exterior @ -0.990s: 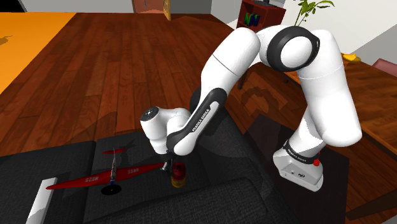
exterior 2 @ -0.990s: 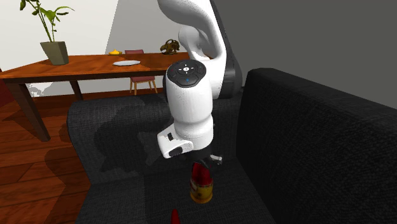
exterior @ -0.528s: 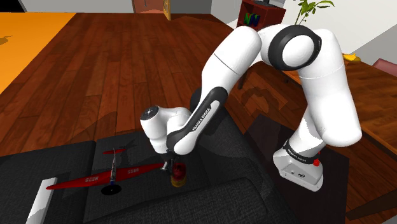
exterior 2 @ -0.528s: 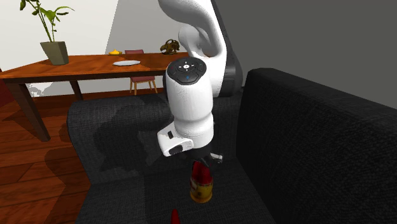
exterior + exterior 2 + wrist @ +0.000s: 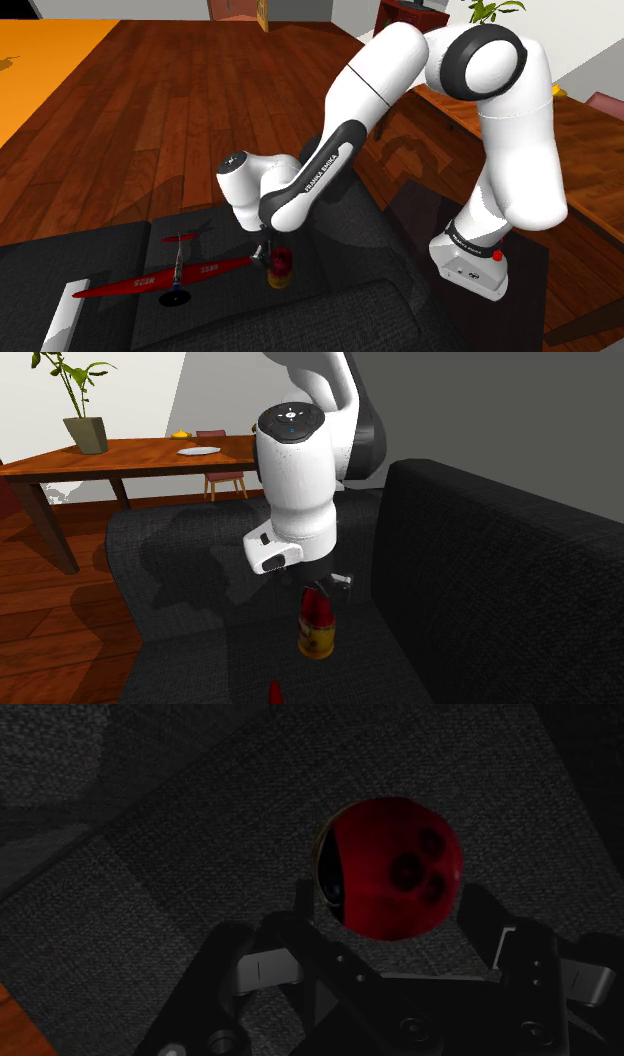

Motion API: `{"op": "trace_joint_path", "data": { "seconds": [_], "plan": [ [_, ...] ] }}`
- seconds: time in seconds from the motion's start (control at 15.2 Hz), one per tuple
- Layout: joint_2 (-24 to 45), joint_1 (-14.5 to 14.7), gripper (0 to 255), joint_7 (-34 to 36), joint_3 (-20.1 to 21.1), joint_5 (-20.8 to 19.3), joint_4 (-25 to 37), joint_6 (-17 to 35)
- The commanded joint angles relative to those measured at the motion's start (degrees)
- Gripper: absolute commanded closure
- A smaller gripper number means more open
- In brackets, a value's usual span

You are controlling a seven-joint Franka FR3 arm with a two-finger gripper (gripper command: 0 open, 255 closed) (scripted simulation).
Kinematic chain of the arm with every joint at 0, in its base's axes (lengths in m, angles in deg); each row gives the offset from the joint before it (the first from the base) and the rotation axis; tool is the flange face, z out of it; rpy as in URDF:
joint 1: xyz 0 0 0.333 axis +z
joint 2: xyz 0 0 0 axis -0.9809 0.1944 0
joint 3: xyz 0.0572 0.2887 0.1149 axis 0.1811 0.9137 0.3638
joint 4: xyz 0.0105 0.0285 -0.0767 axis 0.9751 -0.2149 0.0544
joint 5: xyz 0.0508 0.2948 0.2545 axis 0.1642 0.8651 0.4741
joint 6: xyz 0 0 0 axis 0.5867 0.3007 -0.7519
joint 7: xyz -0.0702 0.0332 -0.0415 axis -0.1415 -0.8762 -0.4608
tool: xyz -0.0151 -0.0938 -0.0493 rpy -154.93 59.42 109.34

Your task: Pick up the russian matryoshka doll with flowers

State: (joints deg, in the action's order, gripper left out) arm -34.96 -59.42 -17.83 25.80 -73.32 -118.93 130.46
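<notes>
Just above the seat of a black sofa hangs the matryoshka doll, upright, its head red and its lower body yellow with some red patterning (too small from here to read as flowers). The white arm bends down from its stand at the shoulder view's right. The black gripper sits directly over the doll's head.

In the wrist view the fingers flank the round red head, which carries a few dark spots. One finger is on each side and, as far as I can judge, pressed against it, so the doll is clamped between them. Its base hangs just clear of the cushion.

In the shoulder view a red toy airplane lies on the seat to the left of the doll, its wing tip near the doll but apart from it. A white object sits at the near left corner. Beyond the sofa a dark wooden floor runs to the far side.

In the second exterior view a wooden table stands at the far left behind the sofa. It bears a potted plant and a white plate, with a chair just beside it.
</notes>
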Motion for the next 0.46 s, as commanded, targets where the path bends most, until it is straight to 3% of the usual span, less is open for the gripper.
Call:
{"op": "trace_joint_path", "data": {
  "seconds": [0.0,0.4],
  "plan": [
    [-1.3,-0.3,255,-0.2,0.4,0.5,-0.3,-1.0],
    [-3.8,-0.9,255,-0.7,1.2,1.6,-0.4,-3.2]
  ]
}}
